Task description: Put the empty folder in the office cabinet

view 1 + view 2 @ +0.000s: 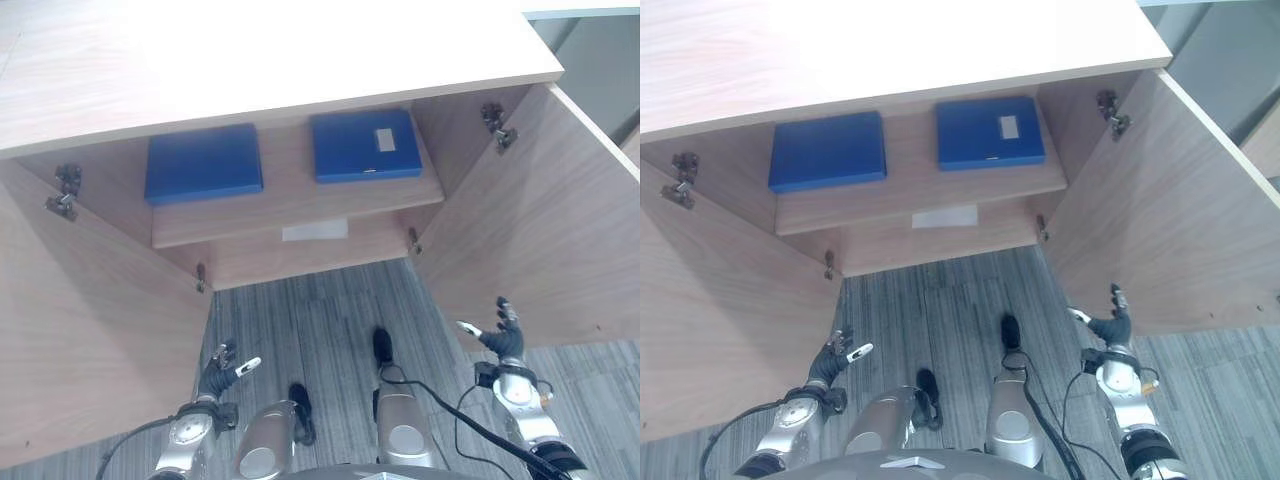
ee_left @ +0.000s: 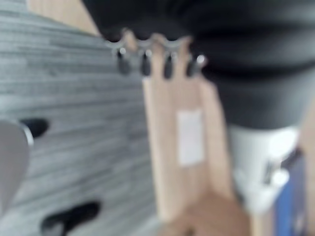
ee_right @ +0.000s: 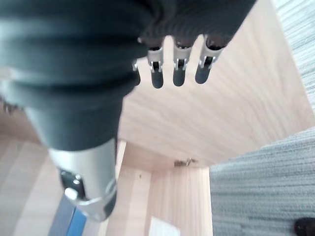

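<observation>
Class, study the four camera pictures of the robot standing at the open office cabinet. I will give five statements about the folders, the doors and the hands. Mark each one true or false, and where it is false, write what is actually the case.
1. Two blue folders lie on the cabinet shelf: the left folder and the right folder. True.
2. The right folder carries a pale label. True.
3. The right cabinet door is closed. False: both it and the left door stand swung open.
4. The left hand grips a folder. False: it is open and empty, low above the grey floor.
5. The right hand rests on the shelf. False: it is open, near the right door, holding nothing.
</observation>
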Motion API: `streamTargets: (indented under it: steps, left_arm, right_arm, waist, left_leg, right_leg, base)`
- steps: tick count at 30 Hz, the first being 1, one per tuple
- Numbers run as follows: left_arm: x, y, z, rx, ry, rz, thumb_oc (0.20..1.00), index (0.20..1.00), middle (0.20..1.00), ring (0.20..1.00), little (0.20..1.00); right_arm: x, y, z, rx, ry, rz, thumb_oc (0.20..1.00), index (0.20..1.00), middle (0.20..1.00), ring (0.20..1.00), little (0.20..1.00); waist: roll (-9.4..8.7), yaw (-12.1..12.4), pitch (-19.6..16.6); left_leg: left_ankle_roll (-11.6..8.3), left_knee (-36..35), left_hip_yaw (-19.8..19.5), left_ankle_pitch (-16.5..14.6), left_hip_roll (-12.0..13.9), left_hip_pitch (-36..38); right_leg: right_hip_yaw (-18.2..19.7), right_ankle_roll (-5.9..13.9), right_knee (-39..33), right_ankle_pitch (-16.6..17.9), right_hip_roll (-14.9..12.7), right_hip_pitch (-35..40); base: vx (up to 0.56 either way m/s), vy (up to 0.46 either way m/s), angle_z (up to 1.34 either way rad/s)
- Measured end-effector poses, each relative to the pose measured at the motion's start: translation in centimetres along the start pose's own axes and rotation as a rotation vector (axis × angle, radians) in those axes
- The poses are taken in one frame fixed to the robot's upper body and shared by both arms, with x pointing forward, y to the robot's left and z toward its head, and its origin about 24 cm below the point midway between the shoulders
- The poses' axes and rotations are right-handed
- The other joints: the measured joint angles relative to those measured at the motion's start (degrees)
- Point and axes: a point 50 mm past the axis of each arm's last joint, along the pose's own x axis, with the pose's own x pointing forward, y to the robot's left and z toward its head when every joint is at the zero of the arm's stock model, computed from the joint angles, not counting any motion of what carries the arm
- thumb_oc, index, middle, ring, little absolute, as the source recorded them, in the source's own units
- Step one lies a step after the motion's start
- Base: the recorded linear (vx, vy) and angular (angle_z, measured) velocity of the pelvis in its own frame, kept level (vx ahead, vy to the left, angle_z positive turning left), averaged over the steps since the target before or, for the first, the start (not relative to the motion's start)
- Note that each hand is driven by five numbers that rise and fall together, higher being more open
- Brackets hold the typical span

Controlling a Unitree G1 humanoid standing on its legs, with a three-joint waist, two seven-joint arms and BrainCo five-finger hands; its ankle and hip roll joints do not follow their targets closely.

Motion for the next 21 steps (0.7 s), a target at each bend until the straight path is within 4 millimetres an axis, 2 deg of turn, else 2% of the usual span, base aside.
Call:
streamTargets:
  steps: [2,4,7,8,9,11,13,14,15,17,19,20,21]
  left_arm:
    - [-0.1,0.1,-0.3,0.004,0.014,0.004,1.0,1.0,1.0,1.0,1.0]
    - [-0.4,0.4,-0.7,0.017,0.025,0.012,1.0,1.0,1.0,1.0,1.0]
    - [-1.2,0.7,-1.8,0.003,0.058,0.028,1.0,1.0,1.0,1.0,1.0]
    - [-1.5,0.7,-2.2,-0.003,0.072,0.032,1.0,1.0,1.0,1.0,1.0]
    - [-2.1,0.6,-3.4,-0.018,0.111,0.043,1.0,1.0,1.0,1.0,1.0]
    - [-2.6,0.1,-4.4,-0.038,0.139,0.048,1.0,1.0,1.0,1.0,1.0]
    - [-2.6,-0.8,-4.7,-0.05,0.146,0.034,1.0,1.0,1.0,1.0,1.0]
    - [-2.4,-1.0,-4.6,-0.051,0.143,0.032,1.0,1.0,1.0,1.0,1.0]
    - [-2.3,-1.1,-4.3,-0.044,0.131,0.026,1.0,1.0,1.0,1.0,1.0]
    - [-2.2,-0.6,-3.7,-0.036,0.112,0.038,1.0,1.0,1.0,1.0,1.0]
    - [-2.0,-0.5,-3.4,-0.05,0.102,0.048,1.0,1.0,1.0,1.0,1.0]
    - [-1.8,-0.4,-3.1,-0.054,0.094,0.054,1.0,1.0,1.0,1.0,1.0]
    - [-1.8,-0.5,-3.2,-0.061,0.097,0.055,1.0,1.0,1.0,1.0,1.0]
  right_arm:
    - [-0.4,-0.7,-0.8,0.007,0.019,-0.047,1.0,1.0,1.0,1.0,1.0]
    - [-1.0,-1.6,-1.6,0.048,0.041,-0.115,1.0,1.0,1.0,1.0,1.0]
    - [-2.0,-1.9,-3.1,0.104,0.092,-0.246,1.0,1.0,1.0,1.0,1.0]
    - [-2.3,-1.8,-3.4,0.119,0.105,-0.284,1.0,1.0,1.0,1.0,1.0]
    - [-3.2,-1.6,-4.5,0.125,0.144,-0.34,1.0,1.0,1.0,1.0,1.0]
    - [-3.8,-1.9,-5.2,0.138,0.176,-0.406,1.0,1.0,1.0,1.0,1.0]
    - [-4.4,-3.2,-6.0,0.162,0.211,-0.522,1.0,1.0,1.0,1.0,1.0]
    - [-4.6,-3.7,-6.1,0.174,0.222,-0.574,1.0,1.0,1.0,1.0,1.0]
    - [-4.7,-4.3,-6.1,0.201,0.223,-0.651,1.0,1.0,1.0,1.0,1.0]
    - [-4.9,-4.4,-6.1,0.227,0.223,-0.726,1.0,1.0,1.0,1.0,1.0]
    - [-4.2,-4.3,-5.5,0.247,0.208,-0.766,1.0,1.0,1.0,1.0,1.0]
    - [-3.8,-4.2,-5.0,0.267,0.187,-0.788,1.0,1.0,1.0,1.0,1.0]
    - [-3.6,-4.4,-4.9,0.278,0.184,-0.805,1.0,1.0,1.0,1.0,1.0]
  waist:
    - [-0.02,-0.4,-0.07]
    - [-0.11,-1.32,-0.19]
    - [-0.06,-2.06,-1.2]
    - [0.05,-2.04,-1.67]
    - [0.14,-2.14,-3.28]
    - [0.8,-2.05,-4.05]
    - [2.39,-2.51,-4.94]
    - [3.1,-2.48,-5.3]
    - [3.93,-2.14,-5.56]
    - [3.23,-1.55,-5.73]
    - [4.04,-1.58,-5.71]
    - [4.17,-1.08,-5.85]
    - [5.14,-0.68,-6.12]
  left_leg:
    - [0.49,1.35,0.62,-0.8,-0.24,0.23]
    - [1.25,2.25,1.15,-1.45,-0.54,1.04]
    - [2.22,0.61,3.27,-1.17,-0.14,3.39]
    - [2.42,-0.6,4.28,-0.84,0.2,4.49]
    - [3.31,-3.27,5.9,-0.11,0.56,6.06]
    - [3.39,-7.39,6.82,1.87,0.69,8.05]
    - [3.14,-14.19,7.14,6.1,1.15,9.89]
    - [2.73,-16.2,7.02,7.45,1.58,10.12]
    - [1.79,-19.68,6.99,9.94,2.11,10.7]
    - [0.25,-20.41,6.61,10.74,1.75,10.71]
    - [-0.28,-20.57,5.76,10.68,2.38,9.86]
    - [-0.59,-20.53,5.11,10.88,2.61,10.06]
    - [-0.61,-21.24,5.55,12.23,3.78,9.76]
  right_leg:
    - [0.94,0.5,0.01,-0.38,-0.14,0.46]
    - [1.37,1.92,0.1,-1.69,-0.7,1.44]
    - [1.45,3.92,0.48,-7.5,-0.83,1.83]
    - [0.63,4.16,0.46,-8.95,-0.83,1.85]
    - [-3.2,4.01,0.57,-10.96,-0.67,1.95]
    - [-5.09,4.25,2.16,-10.84,-0.43,1.77]
    - [-5.29,4.23,8.16,-10.84,1.11,1.37]
    - [-5.34,4.0,11.15,-10.99,1.67,1.05]
    - [-5.45,2.91,14.98,-10.73,2.42,1.97]
    - [-5.68,1.1,12.89,-6.78,3.45,4.84]
    - [-5.59,1.04,11.18,-5.21,4.65,4.81]
    - [-5.9,3.63,7.02,-7.41,4.69,5.84]
    - [-6.41,2.49,4.83,-7.71,5.01,7.34]
  base:
    - [-0.13,0.178,-0.19]
    - [-0.07,0.157,-0.1]
    - [-0.03,0.132,-0.34]
    - [-0.07,0.13,-0.56]
    - [-0.11,0.117,-0.55]
    - [-0.15,0.079,-0.39]
    - [-0.17,0.045,-0.11]
    - [-0.14,0.003,-0.05]
    - [-0.14,-0.02,-0.05]
    - [-0.09,-0.042,-0.2]
    - [-0.04,-0.11,-0.33]
    - [-0.02,-0.172,-0.33]
    - [0.0,-0.224,-0.34]
